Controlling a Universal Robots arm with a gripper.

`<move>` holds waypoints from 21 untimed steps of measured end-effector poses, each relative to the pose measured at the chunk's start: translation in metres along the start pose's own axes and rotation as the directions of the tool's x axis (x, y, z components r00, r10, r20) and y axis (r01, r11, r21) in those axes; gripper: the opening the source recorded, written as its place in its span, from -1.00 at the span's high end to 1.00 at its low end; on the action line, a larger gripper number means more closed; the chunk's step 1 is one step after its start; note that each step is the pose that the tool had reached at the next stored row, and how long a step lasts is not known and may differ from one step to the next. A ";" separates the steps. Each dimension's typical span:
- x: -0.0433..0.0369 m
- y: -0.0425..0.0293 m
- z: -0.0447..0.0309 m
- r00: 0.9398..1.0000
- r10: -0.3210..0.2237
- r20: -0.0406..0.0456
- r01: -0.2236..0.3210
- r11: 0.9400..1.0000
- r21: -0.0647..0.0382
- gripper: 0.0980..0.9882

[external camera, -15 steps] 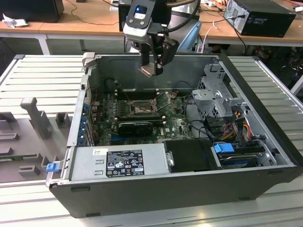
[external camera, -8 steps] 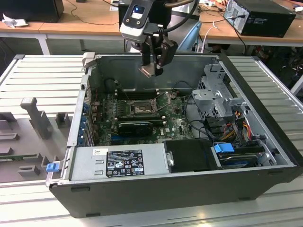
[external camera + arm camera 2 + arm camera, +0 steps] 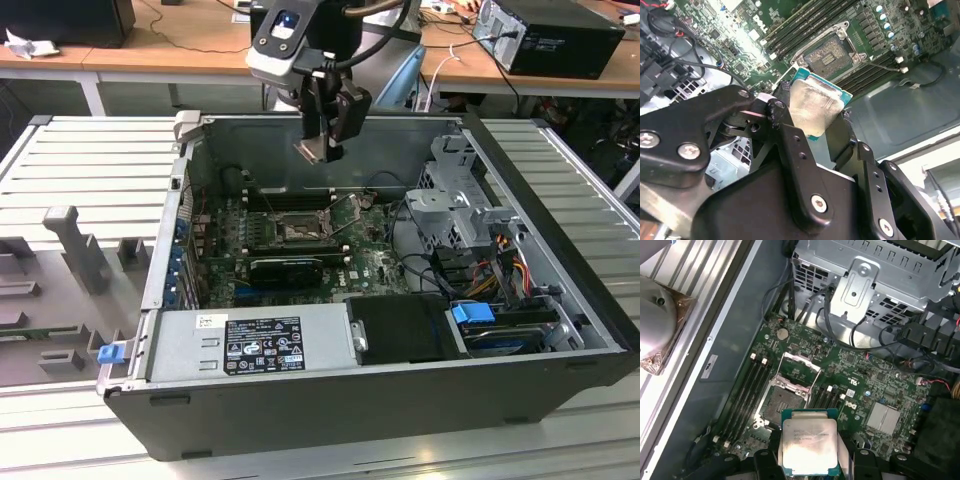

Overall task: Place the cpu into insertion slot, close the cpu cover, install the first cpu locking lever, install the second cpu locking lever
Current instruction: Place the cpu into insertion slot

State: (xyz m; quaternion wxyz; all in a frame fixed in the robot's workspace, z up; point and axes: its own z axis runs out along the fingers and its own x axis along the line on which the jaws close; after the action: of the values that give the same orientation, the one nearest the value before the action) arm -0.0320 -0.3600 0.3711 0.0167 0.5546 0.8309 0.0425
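Observation:
My gripper hangs above the open computer case, shut on the cpu, a pale silver square chip on a green-edged base. In both wrist views the cpu sits between the black fingers, clear of the board. Below it on the green motherboard lies the insertion slot, its dark pin field bare. The cpu cover, a thin silver frame, stands swung up at one side of the slot. The cpu is well above the slot, touching nothing else.
A grey power supply fills the case's near side, with a long black card just behind it. A metal drive cage and bundled cables stand at the exterior view's right. Memory slots flank the socket.

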 end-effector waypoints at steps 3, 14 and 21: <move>0.0000 0.0000 0.0003 0.999 0.046 0.004 -0.046 0.999 -0.001 0.04; 0.0000 -0.0002 0.0018 0.971 0.238 0.021 -0.238 0.971 -0.007 0.04; 0.0000 -0.0003 0.0028 0.936 0.350 0.030 -0.350 0.937 -0.012 0.04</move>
State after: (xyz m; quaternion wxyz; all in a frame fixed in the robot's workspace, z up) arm -0.0320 -0.3600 0.3683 0.0241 0.6941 0.7184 0.0389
